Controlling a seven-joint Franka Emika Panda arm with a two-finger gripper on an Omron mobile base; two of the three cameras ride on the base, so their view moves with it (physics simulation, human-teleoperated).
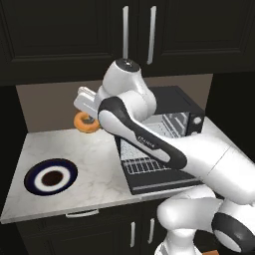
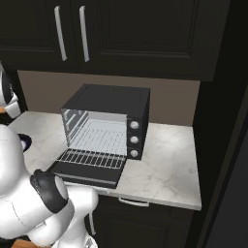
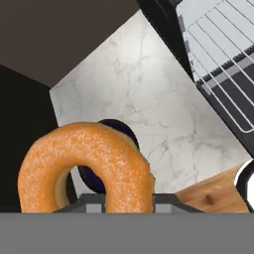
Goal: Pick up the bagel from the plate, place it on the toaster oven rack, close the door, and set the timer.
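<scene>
My gripper (image 1: 85, 118) is shut on the bagel (image 1: 87, 124), an orange-brown ring held in the air above the counter, left of the toaster oven. In the hand view the bagel (image 3: 89, 163) stands on edge between the fingertips of the gripper (image 3: 119, 202). The plate (image 1: 51, 177), navy-rimmed with a dark brown centre, lies bare on the counter's left part; part of the plate (image 3: 120, 130) shows behind the bagel. The door (image 1: 160, 182) hangs open and flat, and the toaster oven rack (image 1: 145, 160) is pulled out over it. Both the rack (image 2: 91, 158) and the door (image 2: 86, 175) also appear from the right.
The black toaster oven (image 2: 109, 99) stands against the back wall with three knobs (image 2: 133, 139) on the right of its front face. Dark upper cabinets (image 1: 139, 35) hang above. Bare marble counter (image 2: 167, 167) lies right of the oven, and more lies between the plate and the oven.
</scene>
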